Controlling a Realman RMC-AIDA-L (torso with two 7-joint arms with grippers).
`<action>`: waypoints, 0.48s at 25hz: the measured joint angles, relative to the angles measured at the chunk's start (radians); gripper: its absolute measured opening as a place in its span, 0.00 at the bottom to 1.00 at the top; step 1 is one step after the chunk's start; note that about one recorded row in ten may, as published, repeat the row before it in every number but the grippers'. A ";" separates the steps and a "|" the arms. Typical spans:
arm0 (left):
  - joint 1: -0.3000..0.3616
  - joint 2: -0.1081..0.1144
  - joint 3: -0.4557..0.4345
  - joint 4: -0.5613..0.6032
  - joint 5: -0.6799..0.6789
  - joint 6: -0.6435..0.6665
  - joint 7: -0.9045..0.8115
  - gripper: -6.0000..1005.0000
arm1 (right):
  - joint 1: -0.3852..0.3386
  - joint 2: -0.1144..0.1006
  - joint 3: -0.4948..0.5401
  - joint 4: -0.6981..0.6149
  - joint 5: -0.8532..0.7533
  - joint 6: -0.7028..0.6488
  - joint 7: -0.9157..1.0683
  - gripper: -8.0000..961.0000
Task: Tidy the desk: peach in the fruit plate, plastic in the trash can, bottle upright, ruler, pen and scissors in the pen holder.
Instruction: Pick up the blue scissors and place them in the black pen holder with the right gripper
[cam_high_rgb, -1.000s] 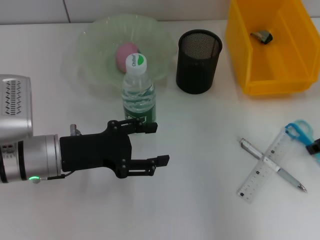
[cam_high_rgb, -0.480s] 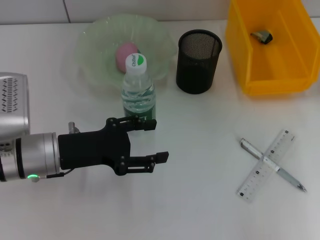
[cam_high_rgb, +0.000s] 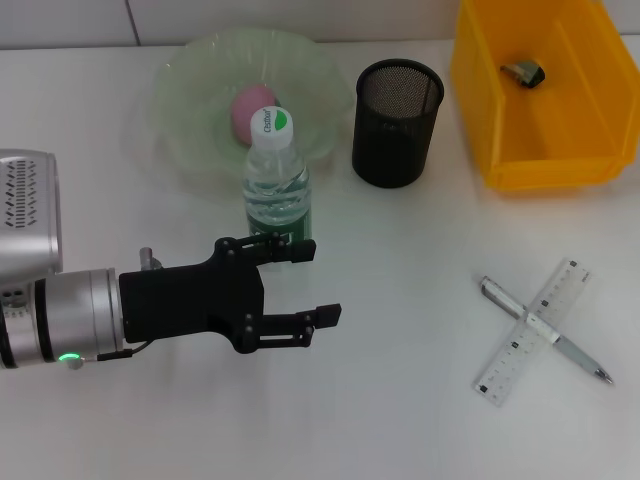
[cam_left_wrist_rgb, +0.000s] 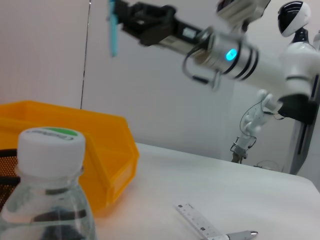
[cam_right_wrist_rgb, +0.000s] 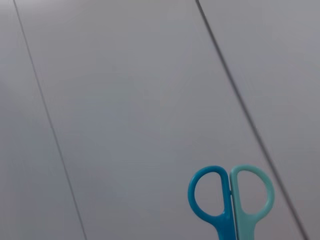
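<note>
Two arms are at work, though the head view shows only the left one: the left gripper hovers low over the bench just in front of the upright bottle, its black fingers spread wide and holding nothing, the farther finger close beside the bottle's green label. Behind the bottle, toward the far edge of the bench, the peach lies in the pale green fruit plate; just beside the plate stands the black mesh pen holder, and at the far right corner sits the yellow trash can with a crumpled bit of plastic inside. Near the right edge of the bench the pen lies crossed over the clear ruler, the two touching. From the left wrist view, the bottle's white cap fills the near foreground with the trash can behind it, the ruler's end lies on the white bench, and the right gripper hangs high in the air, closed on the scissors (only a thin blue strip shows there). From the right wrist view, the scissors' two handle loops, one blue and one turquoise, stand against a plain grey wall; the fingers themselves are out of sight.
</note>
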 joint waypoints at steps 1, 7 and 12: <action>0.000 -0.001 0.000 0.000 0.000 0.002 0.000 0.80 | 0.000 0.000 0.000 0.000 0.000 0.000 0.000 0.23; 0.000 -0.002 0.000 0.000 -0.010 0.031 0.006 0.80 | 0.174 0.011 -0.025 0.307 0.011 0.042 -0.254 0.23; 0.004 -0.002 0.000 0.000 -0.014 0.041 0.010 0.80 | 0.231 0.016 -0.027 0.427 0.016 0.072 -0.355 0.23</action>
